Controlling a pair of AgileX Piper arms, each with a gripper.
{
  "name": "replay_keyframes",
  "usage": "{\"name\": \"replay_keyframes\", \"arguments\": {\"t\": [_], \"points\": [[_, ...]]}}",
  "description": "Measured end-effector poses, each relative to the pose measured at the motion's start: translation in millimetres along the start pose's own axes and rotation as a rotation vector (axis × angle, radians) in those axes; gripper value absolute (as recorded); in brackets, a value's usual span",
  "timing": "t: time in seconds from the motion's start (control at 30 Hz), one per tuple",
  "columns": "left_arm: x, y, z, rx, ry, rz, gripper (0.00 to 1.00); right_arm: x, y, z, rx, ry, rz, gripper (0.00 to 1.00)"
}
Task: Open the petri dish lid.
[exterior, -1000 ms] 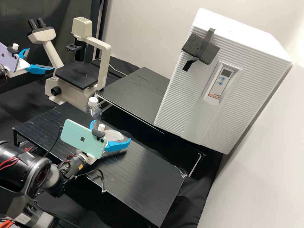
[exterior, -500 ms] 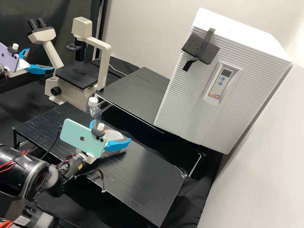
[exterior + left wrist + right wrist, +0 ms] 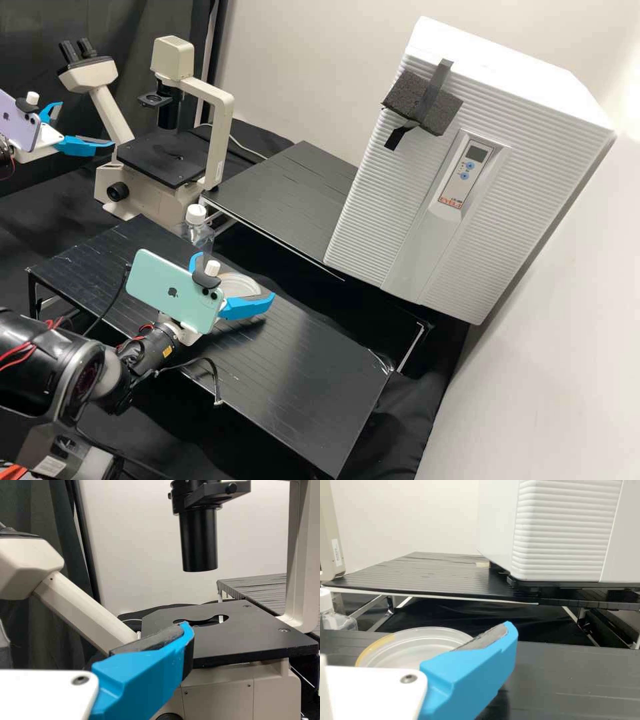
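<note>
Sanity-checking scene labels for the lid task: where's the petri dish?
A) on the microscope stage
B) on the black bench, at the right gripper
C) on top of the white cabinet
B: the petri dish lies on the bench by the right gripper.

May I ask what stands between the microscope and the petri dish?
In the high view, a white-capped bottle stands between the microscope and petri dish, one finger of the right tool nearer the dish.

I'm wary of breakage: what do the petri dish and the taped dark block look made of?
Petri dish: clear, glossy plastic or perhaps glass; see-through, with bright rim highlights.
Dark block: probably matte foam, from its pitted, speckled face.
</note>
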Motion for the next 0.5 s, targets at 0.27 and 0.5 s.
{"name": "replay_keyframes", "arguments": {"t": [0.27,0.5], "points": [[0.0,0.0,0.0,0.0,0.0,0.0,1.0,-0.5,-2.7,0.4,-0.015,-0.017,-0.018,1.0],[0.0,0.0,0.0,0.0,0.0,0.0,1.0,-0.3,-4.8,0.0,-0.013,-0.018,-0.028,1.0]]}}
